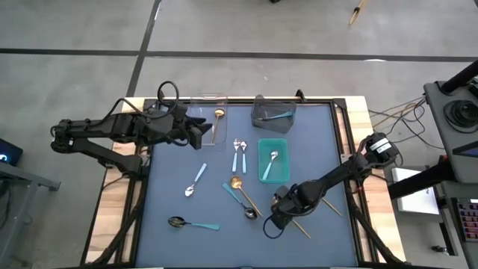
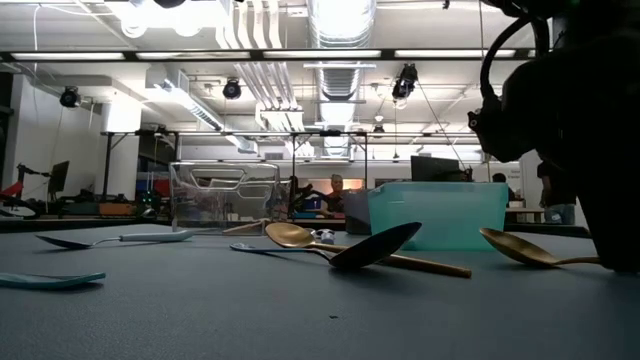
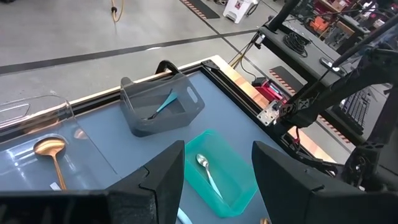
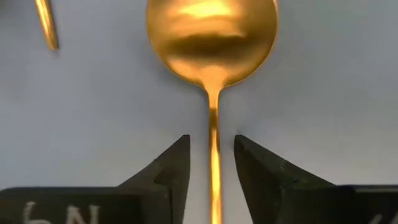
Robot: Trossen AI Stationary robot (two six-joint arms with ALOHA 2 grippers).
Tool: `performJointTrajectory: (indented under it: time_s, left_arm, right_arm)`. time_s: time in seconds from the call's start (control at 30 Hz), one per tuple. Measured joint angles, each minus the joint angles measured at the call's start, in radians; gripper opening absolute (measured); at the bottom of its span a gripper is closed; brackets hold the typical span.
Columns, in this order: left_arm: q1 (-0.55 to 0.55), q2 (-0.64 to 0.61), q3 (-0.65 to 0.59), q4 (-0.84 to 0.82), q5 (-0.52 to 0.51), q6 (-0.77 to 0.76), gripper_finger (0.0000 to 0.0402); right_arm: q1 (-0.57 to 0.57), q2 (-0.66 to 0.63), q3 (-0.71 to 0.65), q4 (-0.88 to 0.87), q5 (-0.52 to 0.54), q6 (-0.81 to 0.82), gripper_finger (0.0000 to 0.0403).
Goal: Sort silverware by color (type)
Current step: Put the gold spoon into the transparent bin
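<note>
Over at the back of the mat, three bins already have a spoon each: a gold spoon in the clear bin (image 1: 208, 102), a teal-handled one in the grey bin (image 1: 272, 110), and a light-blue-handled one in the teal bin (image 1: 273, 161). So I'd say sorting is started but nowhere near done.

Loose on the mat (image 1: 314, 149) are a pair of light-blue-handled spoons (image 1: 239, 155) mid-mat, another light-blue one (image 1: 195, 181) towards the left, a dark-bowled teal spoon (image 1: 193, 223) near the front edge, and a side-by-side gold and teal pair (image 1: 243, 196) in the middle. The spoon in play is the gold spoon (image 4: 212, 37) at front right, lying flat on the mat.

The right gripper (image 4: 211, 163) is low over that spoon's handle, fingers partly open on either side of it with a gap showing on both sides, so it isn't gripping anything as far as I can see. The left gripper (image 3: 214, 177) hangs near the clear bin at back left, fingers apart with nothing between them.

Room-wise, my guess is the carry to the clear bin runs diagonally across the whole mat, over the side-by-side pair and past the left arm parked right there. The right side of the mat has another gold spoon's handle on it, and the front edge is near the right gripper.
</note>
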Motion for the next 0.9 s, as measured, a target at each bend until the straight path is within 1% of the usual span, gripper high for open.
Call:
performJointTrajectory:
  time_s: [0.2, 0.37, 0.5, 0.6, 0.7, 0.77, 0.83, 0.9]
  left_arm:
    - [0.000, 0.000, 0.000, 0.000, -0.006, 0.000, 0.0170]
    - [0.000, 0.000, 0.000, 0.000, -0.008, 0.000, 0.0170]
    - [0.000, 0.000, -0.001, 0.000, -0.009, 0.000, 0.0170]
    - [0.000, 0.000, -0.002, 0.000, -0.009, 0.000, 0.0170]
    - [0.000, 0.000, -0.002, 0.000, -0.010, 0.006, 0.0170]
    - [0.000, 0.000, -0.002, 0.000, -0.010, 0.016, 0.0170]
    - [0.000, 0.000, -0.002, 0.000, -0.010, 0.027, 0.0170]
    - [0.000, 0.000, -0.002, 0.000, -0.010, 0.032, 0.0170]
  right_arm:
    - [0.000, -0.004, 0.000, -0.026, 0.009, 0.002, 0.0056]
    - [-0.001, -0.005, -0.001, -0.031, 0.013, -0.012, 0.0017]
    - [-0.001, -0.024, -0.002, -0.023, 0.019, -0.034, 0.0012]
    - [-0.003, -0.063, -0.003, -0.015, 0.042, -0.051, 0.0011]
    - [-0.003, -0.136, -0.002, -0.012, 0.089, -0.065, 0.0011]
    - [-0.001, -0.189, -0.002, -0.016, 0.145, -0.072, 0.0011]
    - [-0.002, -0.248, -0.003, -0.004, 0.227, -0.083, 0.0010]
    - [-0.002, -0.310, -0.002, 0.016, 0.336, -0.089, 0.0010]
